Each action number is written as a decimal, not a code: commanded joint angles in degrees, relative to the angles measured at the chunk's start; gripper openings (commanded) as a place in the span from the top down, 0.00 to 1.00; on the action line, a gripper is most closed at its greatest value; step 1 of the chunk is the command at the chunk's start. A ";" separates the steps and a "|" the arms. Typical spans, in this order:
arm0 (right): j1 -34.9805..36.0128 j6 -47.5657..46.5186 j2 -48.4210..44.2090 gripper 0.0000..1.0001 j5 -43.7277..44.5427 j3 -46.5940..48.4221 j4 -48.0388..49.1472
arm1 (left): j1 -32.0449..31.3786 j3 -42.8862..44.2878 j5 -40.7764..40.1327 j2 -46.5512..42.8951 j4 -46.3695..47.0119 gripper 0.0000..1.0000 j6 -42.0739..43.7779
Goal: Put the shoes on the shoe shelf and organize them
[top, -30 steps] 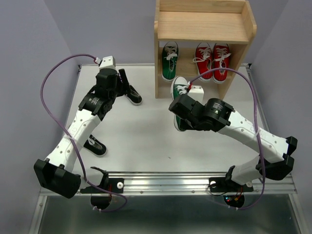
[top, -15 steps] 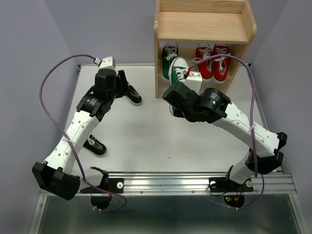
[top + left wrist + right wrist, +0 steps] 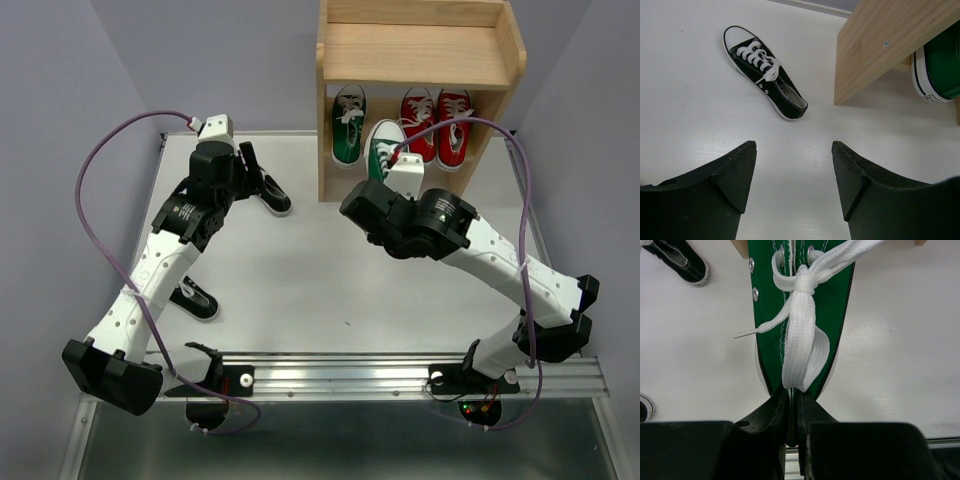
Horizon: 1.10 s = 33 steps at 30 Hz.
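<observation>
One green shoe [image 3: 800, 315] pinched in right gripper [image 3: 792, 412] at shelf [image 3: 420, 55] front edge, toe cut off in wrist view | left gripper [image 3: 793, 155] spread above table [image 3: 300, 270], black shoe [image 3: 765, 70] ahead, apart

green shoe [image 3: 386, 146] at shelf [image 3: 420, 55], red pair [image 3: 420, 128] inside

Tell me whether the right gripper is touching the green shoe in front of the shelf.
Touching. The right wrist view shows the right gripper shut on the near end of the green shoe, its fingers pinching the canvas with no gap.
</observation>
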 commanded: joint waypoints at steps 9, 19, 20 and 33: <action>-6.71 -13.07 -0.27 0.99 5.62 2.56 10.28 | 0.31 0.81 0.93 -1.23 2.28 0.27 0.50; -16.37 -23.53 -1.51 0.99 -2.64 -1.57 22.41 | 0.31 1.68 -0.47 -1.05 2.19 0.27 -0.02; -17.17 -24.14 -1.50 0.99 -3.26 -1.74 23.03 | 0.31 1.86 -0.65 -1.14 2.01 0.27 -0.02; -25.44 -32.32 7.81 0.99 -12.49 2.91 32.44 | 0.31 1.68 -3.37 -0.97 1.75 0.27 0.24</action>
